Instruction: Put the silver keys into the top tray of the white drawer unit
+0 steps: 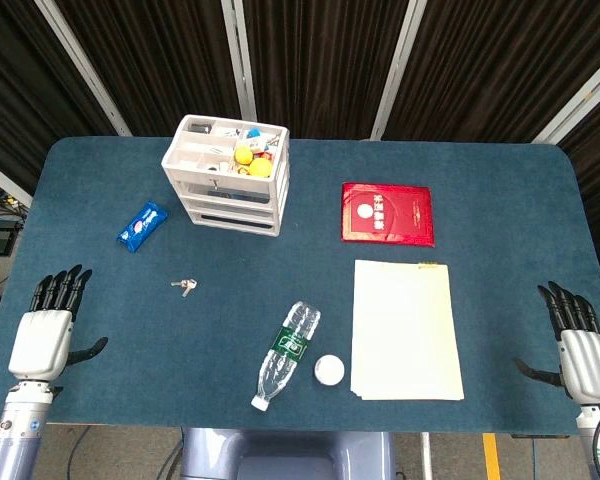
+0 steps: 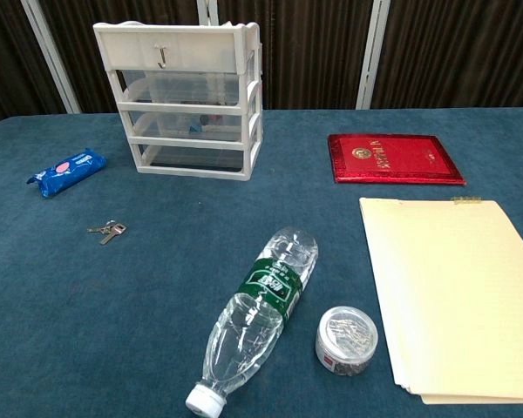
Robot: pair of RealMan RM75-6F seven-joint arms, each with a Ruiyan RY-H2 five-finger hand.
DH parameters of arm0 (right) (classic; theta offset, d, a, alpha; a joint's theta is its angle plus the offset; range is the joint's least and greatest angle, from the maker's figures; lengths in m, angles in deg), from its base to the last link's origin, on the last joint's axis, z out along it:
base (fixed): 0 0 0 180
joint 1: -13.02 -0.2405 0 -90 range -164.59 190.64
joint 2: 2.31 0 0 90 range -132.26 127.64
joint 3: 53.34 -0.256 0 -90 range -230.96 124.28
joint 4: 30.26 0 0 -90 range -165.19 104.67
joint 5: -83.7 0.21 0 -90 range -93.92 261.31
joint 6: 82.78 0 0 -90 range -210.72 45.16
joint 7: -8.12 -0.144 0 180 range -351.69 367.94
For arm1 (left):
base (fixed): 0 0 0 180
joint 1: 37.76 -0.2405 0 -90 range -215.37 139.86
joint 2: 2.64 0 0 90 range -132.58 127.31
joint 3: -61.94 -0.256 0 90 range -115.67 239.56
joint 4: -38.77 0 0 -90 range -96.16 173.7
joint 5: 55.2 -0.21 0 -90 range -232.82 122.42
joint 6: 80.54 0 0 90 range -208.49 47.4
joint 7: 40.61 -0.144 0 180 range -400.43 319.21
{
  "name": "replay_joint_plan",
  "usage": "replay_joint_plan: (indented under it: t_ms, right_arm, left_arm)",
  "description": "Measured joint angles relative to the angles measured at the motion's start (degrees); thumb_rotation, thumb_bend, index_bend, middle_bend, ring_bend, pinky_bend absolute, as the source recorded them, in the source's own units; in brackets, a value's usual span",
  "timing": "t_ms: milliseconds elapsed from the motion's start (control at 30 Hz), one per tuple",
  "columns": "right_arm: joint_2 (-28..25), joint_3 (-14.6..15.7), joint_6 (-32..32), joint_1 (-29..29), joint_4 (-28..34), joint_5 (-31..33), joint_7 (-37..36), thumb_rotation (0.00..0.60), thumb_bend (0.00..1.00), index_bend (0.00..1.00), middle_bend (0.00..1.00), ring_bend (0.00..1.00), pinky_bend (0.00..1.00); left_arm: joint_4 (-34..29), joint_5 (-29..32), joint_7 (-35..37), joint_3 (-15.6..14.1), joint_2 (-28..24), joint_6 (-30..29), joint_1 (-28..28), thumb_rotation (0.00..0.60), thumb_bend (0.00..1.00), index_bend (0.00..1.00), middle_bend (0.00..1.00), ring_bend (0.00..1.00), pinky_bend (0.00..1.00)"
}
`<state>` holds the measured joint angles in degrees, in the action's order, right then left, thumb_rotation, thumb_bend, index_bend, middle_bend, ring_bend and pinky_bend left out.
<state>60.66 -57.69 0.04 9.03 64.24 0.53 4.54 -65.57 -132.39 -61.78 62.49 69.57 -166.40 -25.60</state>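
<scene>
Resting open at the tabletop's (image 1: 480,170) near corners, left hand (image 1: 48,325) and right hand (image 1: 580,345) show only from above; small silver keys (image 1: 185,287) lie flat before the white drawer unit (image 1: 227,175).

a blue felt-like cloth is covering the table (image 1: 500,180), which has rounded far corners. behind it, dark pleated curtains (image 1: 320,60) are hanging across the whole back, with pale slanted bars (image 1: 238,55) crossing in front of them. even light is falling from above, casting only soft shadows. grey floor (image 1: 130,450) is showing below the near edge, with a yellow stripe (image 1: 492,455) at the right.
</scene>
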Motion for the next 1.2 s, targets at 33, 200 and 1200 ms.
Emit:
replay_joint_plan:
  t_ms: [33,200,1200]
  right_arm:
    - [-0.01,0.03,0.05,0.02,0.02,-0.08,0.02,0.600,0.00,0.00,0.00,0.00,0.00]
    - [-0.15,0.34,0.30,0.27,0.33,-0.43,0.03,0.600,0.00,0.00,0.00,0.00,0.00]
    - [-0.64,0.51,-0.60,-0.01,0.68,-0.36,-1.09,0.600,0.00,0.00,0.00,0.00,0.00]
  left_arm:
    - [0.00,-0.11,-0.02,0.04,-0.03,0.01,-0.08,0.600,0.15,0.00,0.00,0.00,0.00]
    - [-0.85,0.56,-0.29,0.74,-0.08,0.49,-0.25,0.600,0.16,0.00,0.00,0.00,0.00]
    - [6.77,30.52,-26.49,15.90,14.10,12.12,17.49,0.600,0.45,0.54,1.00,0.91,0.76]
